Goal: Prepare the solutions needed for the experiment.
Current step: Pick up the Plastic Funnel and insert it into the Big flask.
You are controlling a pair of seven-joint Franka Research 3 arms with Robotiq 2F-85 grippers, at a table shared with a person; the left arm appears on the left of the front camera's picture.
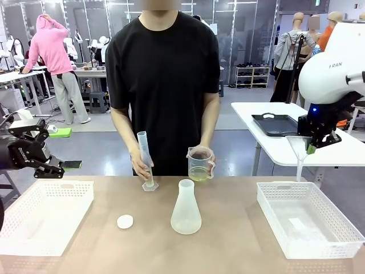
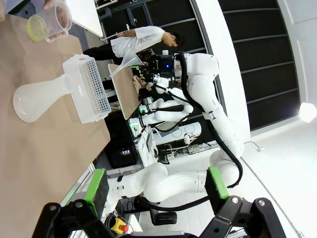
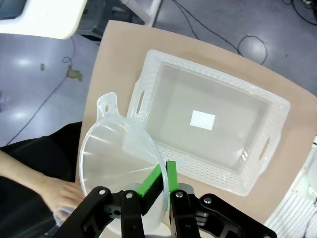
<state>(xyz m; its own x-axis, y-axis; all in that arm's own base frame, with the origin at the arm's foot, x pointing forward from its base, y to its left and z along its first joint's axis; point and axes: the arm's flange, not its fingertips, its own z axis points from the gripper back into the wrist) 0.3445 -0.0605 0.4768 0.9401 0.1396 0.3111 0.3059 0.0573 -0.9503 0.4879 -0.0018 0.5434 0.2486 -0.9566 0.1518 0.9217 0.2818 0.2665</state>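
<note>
Finding the solutions point(image 1: 199, 174) as 1 shallow pale yellow-green layer in the bottom of a clear plastic beaker point(image 1: 201, 157), being held up by the person's hand point(image 1: 211, 164) at the far edge of the surface point(image 1: 228, 245), just beyond the conical flask point(image 1: 186, 211).

Judging it light but sloshing readily; thin smooth plastic probably flexing under pressure. Best gripping the beaker wall gently, upright.

Counting 1 beaker, 1 conical flask, 1 graduated cylinder point(image 1: 144, 149), 1 funnel point(image 1: 297, 147), 1 white cap point(image 1: 125, 221), and 2 white baskets, at left point(image 1: 34, 242) and right point(image 1: 285, 220).

Seeing the left pincer point(image 1: 67, 166) gaping wide at the left, gripping nothing. Seeing the right pincer point(image 1: 311, 148) pinching tight on the funnel rim, above the right basket's far edge.
</note>
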